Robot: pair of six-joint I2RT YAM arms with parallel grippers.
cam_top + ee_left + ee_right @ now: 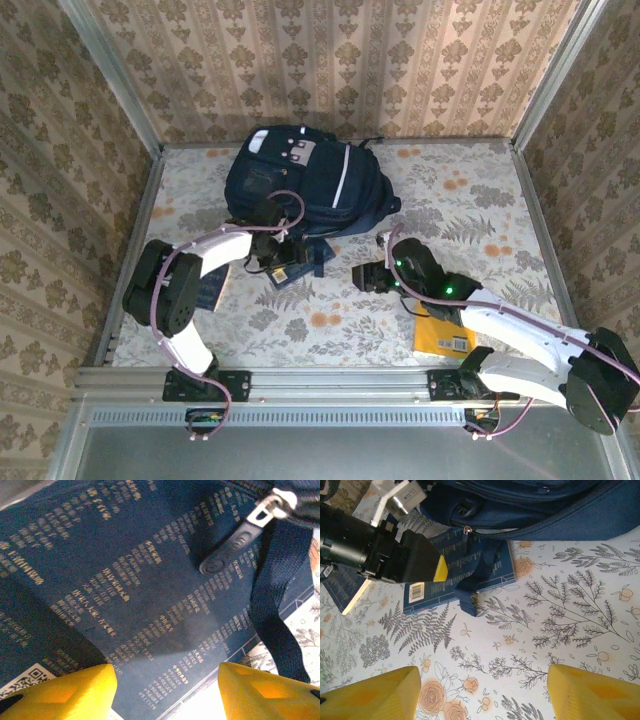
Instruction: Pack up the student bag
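Worktop (480,200): covered with a floral cloth; it carries everything listed below.
Student bag (300,180): dark navy, lying at the far centre of the worktop. From my right wrist, its zipped lower edge (545,510) crosses the top of the view.
My left end effector (272,252): positioned at the near edge of the student bag, directly above a blue book. Its yellow fingers (65,690) stand apart, so it is open, with nothing between them. My right wrist camera shows it (420,560) low over the book cover; whether a fingertip touches the cover is unclear.
My right end effector (372,277): near the middle of the worktop, apart from the student bag. Its fingers (370,695) are spread wide over bare cloth; open, gripping nothing.
Blue book (292,272): lies flat, with its far part under the edge of the student bag. The cover (125,580) carries rows of gold text.
Second blue book (210,290): lies beside my left arm, left of the first.
Yellow book (445,335): near right, partly under my right arm.
Strap (277,605): a navy webbing strap from the student bag, lying across the blue book; its end (470,602) rests on the cloth.
Zipper pull (235,545): dark tab on a metal slider, resting on the book cover.
Barcode (416,591): at the book's near-left corner.
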